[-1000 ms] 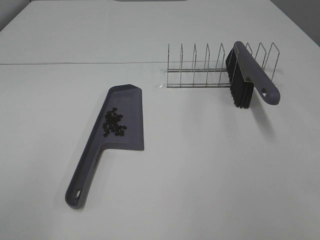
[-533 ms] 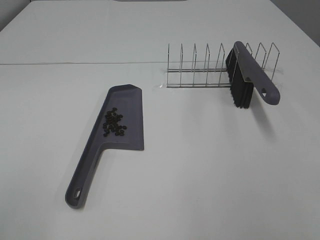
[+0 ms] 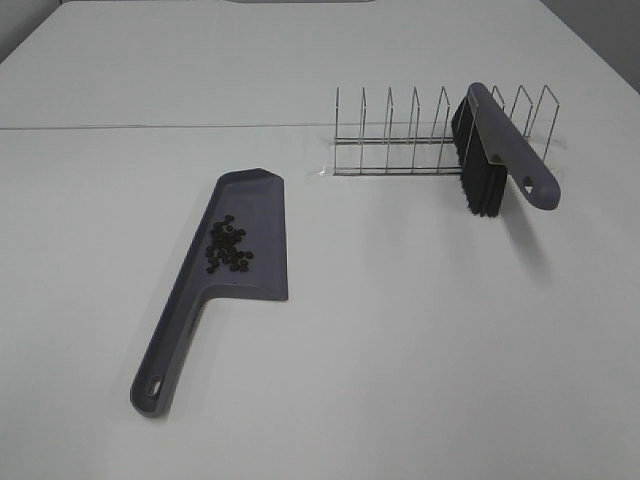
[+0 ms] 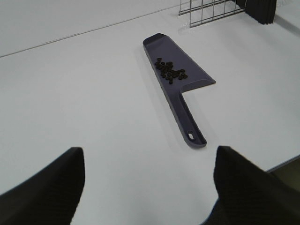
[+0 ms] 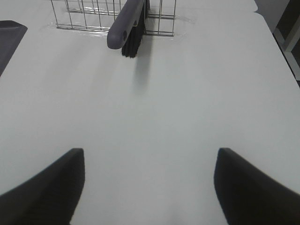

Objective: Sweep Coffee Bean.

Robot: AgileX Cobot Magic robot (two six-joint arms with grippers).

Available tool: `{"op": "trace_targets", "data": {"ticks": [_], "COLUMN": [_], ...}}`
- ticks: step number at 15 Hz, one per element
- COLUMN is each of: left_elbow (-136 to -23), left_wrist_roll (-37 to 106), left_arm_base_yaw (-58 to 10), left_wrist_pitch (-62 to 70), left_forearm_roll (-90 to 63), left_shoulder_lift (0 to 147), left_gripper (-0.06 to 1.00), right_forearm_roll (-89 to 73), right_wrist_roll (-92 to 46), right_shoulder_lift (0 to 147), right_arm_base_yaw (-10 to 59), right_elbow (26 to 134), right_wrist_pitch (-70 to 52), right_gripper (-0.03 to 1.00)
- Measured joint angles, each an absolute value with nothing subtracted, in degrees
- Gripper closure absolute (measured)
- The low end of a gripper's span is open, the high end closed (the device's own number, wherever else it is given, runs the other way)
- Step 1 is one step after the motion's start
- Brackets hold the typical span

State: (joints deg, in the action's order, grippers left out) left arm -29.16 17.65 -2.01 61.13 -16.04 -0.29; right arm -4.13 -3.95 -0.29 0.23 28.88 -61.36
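The coffee beans (image 3: 227, 246) lie in a small dark cluster on the pan of a purple-grey dustpan (image 3: 255, 205), which lies flat on the white table with its handle toward the front left. They also show in the left wrist view (image 4: 169, 70) on the dustpan (image 4: 187, 119). A purple-grey brush (image 3: 510, 150) with black bristles (image 3: 478, 180) leans in a wire rack (image 3: 400, 135). My left gripper (image 4: 149, 187) is open and empty, well back from the dustpan. My right gripper (image 5: 149, 187) is open and empty, well back from the brush (image 5: 124, 21). Neither gripper shows in the exterior view.
The wire rack (image 5: 93, 14) stands at the back right of the table. A seam in the table (image 3: 150, 126) runs across behind the dustpan. The table's right edge (image 5: 276, 40) lies beyond the brush.
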Motion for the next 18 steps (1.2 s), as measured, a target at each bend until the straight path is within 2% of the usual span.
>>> {"op": "trace_targets", "data": {"ticks": [18], "left_elbow": [-29.2], "left_wrist_roll": [17.8], "left_arm_base_yaw": [-2.0], "left_wrist_pitch": [61.1], "left_forearm_roll": [-16.0], "left_shoulder_lift": [-0.3], "left_gripper": [0.21], "right_forearm_roll": [-4.1], "right_wrist_roll": [-4.0], "right_shoulder_lift": [-0.3], "right_arm_base_yaw": [0.2], "right_elbow": [28.9], "right_wrist_pitch": [-61.4], "right_gripper": [0.24]}}
